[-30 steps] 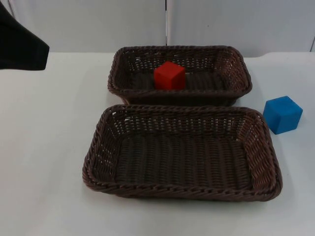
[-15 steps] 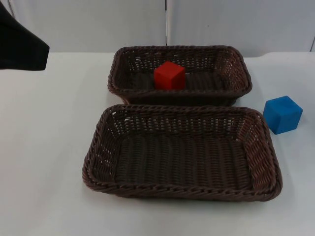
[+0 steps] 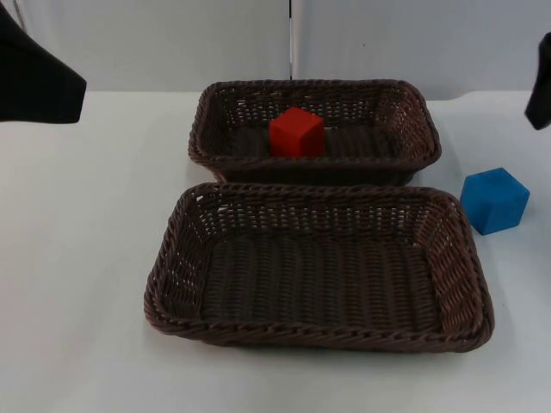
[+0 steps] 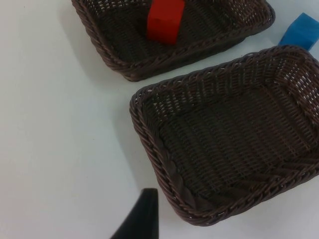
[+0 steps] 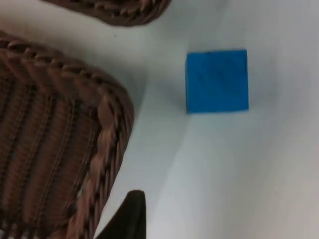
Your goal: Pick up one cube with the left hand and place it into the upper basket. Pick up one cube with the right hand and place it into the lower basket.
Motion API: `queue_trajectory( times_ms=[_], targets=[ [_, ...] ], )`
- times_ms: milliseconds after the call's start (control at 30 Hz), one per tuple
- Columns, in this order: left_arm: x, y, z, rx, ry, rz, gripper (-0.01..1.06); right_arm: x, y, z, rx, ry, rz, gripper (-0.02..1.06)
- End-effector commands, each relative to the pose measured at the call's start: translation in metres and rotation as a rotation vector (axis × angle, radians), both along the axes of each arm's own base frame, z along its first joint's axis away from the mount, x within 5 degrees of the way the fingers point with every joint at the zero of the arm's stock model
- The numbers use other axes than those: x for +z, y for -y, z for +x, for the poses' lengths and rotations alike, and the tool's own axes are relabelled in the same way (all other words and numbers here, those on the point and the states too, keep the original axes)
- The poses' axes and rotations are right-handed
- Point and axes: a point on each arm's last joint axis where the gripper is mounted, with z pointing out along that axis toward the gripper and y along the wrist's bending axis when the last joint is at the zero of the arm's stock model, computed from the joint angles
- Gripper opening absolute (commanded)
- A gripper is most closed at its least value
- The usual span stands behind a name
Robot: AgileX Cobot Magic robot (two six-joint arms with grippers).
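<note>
A red cube rests inside the upper wicker basket, also seen from the left wrist as the red cube. The lower basket holds nothing. A blue cube stands on the table just right of the lower basket's far right corner. My left gripper waits high over the table's far left, apart from both baskets. My right gripper hangs at the far right, beyond and above the blue cube, which lies on bare table beside the lower basket's rim.
White table runs all round the two baskets, with wide free room on the left and along the front. A grey partition wall closes the back. The upper basket's rim is close to the blue cube.
The right arm has come into the top view at the right edge, above the blue cube. The cubes, baskets and left arm have not moved.
</note>
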Motion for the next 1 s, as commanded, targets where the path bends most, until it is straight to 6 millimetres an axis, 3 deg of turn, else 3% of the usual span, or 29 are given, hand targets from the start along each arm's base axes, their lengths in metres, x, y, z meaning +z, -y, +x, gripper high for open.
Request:
queue_trajectory(
  times_ms=[0,467,500,833,967],
  targets=[
    [0.000,0.000,-0.001,0.004,-0.001,-0.013,0.94,-0.007,-0.003,0.011,0.018,0.028,-0.015,1.05],
    [0.000,0.000,-0.001,0.005,0.001,-0.013,0.94,-0.084,-0.012,0.052,0.015,0.063,-0.003,1.05],
    [0.000,0.000,-0.001,0.005,0.001,-0.013,0.94,-0.084,-0.012,0.052,0.015,0.063,-0.003,1.05],
    [0.001,0.000,0.000,0.008,0.010,-0.017,0.94,-0.152,-0.019,0.067,0.002,0.035,0.033,1.05],
    [0.001,0.000,0.000,0.009,0.012,-0.017,0.94,-0.163,-0.019,0.069,0.007,0.037,0.034,1.05]
  ],
)
